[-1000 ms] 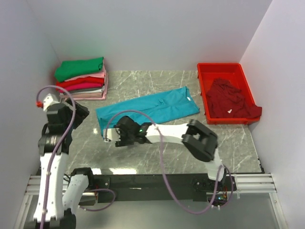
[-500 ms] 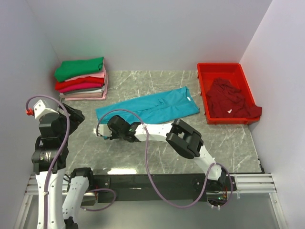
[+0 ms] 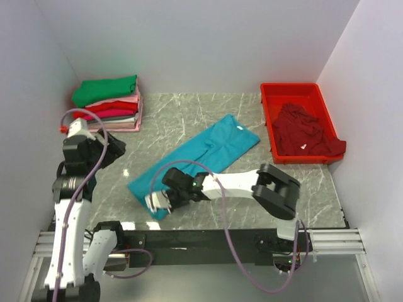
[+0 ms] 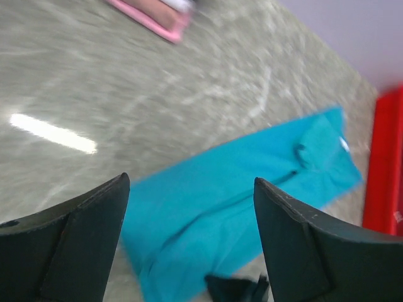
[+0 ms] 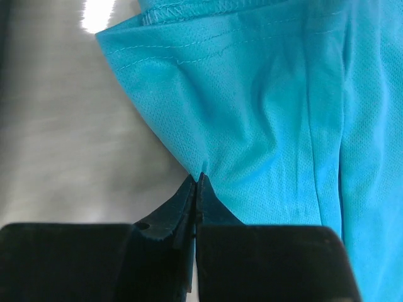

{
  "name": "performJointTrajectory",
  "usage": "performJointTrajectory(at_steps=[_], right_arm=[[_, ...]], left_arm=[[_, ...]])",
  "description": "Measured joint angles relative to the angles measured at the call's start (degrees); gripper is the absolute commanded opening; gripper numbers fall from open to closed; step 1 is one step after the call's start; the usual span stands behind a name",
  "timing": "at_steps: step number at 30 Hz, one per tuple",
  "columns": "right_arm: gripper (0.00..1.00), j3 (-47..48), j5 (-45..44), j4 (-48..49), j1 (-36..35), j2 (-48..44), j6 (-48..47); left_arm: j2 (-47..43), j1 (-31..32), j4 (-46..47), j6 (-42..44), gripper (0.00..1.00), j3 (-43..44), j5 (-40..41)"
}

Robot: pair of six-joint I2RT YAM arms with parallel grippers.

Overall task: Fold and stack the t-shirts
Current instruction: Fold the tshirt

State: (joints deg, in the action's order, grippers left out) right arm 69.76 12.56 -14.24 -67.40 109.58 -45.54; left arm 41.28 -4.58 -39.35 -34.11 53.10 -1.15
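Note:
A teal-blue t-shirt (image 3: 208, 154) lies folded lengthwise in a long strip, slanting from the table's near left toward the middle right. My right gripper (image 3: 156, 201) is shut on the shirt's near-left edge; the right wrist view shows the closed tips (image 5: 198, 179) pinching a peak of teal cloth (image 5: 271, 94). My left gripper (image 3: 110, 148) hangs open above the table's left side, holding nothing; its fingers (image 4: 75, 245) frame the teal shirt (image 4: 252, 189) below. A dark maroon t-shirt (image 3: 305, 129) lies crumpled in the tray. Several folded t-shirts (image 3: 107, 104), green on top, are stacked at the back left.
The rigid red tray (image 3: 271, 94) stands at the back right, its corner (image 4: 385, 170) showing in the left wrist view. The pink bottom of the stack (image 4: 157, 19) shows there too. Grey walls close the table in on three sides.
The right gripper has shut on the teal shirt's left edge and pulled it toward the near edge, swinging the strip to a diagonal. The left arm shifted slightly and stayed open.

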Motion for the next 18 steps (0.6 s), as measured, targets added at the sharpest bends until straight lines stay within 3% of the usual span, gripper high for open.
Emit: performJointTrajectory(at_steps=[5, 6, 8, 9, 10, 13, 18], right_arm=[[0.07, -9.2, 7.8, -6.2, -4.5, -10.1, -4.9], [0.28, -11.2, 9.0, -7.7, -5.1, -12.3, -5.6], [0.53, -14.1, 10.3, -11.1, -5.2, -16.2, -6.5], [0.75, -15.2, 10.9, -12.7, -4.7, -18.3, -7.0], [0.81, -16.0, 11.3, -14.2, -3.9, -20.2, -7.6], [0.82, -17.4, 13.9, -18.7, 2.4, -29.0, -9.6], [0.83, -17.8, 17.6, -19.6, 21.4, -41.1, -9.1]], left_arm=[[11.4, 0.2, 8.8, 0.5, 0.88, -1.1, -14.2], [14.2, 0.7, 10.3, 0.3, 0.88, -1.1, -16.0], [20.4, 3.6, 13.1, 0.2, 0.88, -0.7, -17.7], [23.3, 5.6, 13.9, 0.2, 0.87, -0.3, -18.1], [26.8, 8.3, 14.6, 0.2, 0.86, 0.6, -18.4], [37.9, 15.6, 14.7, 0.6, 0.83, 6.7, -18.7], [56.0, 22.1, 16.6, 3.2, 0.74, 20.3, -19.0]])
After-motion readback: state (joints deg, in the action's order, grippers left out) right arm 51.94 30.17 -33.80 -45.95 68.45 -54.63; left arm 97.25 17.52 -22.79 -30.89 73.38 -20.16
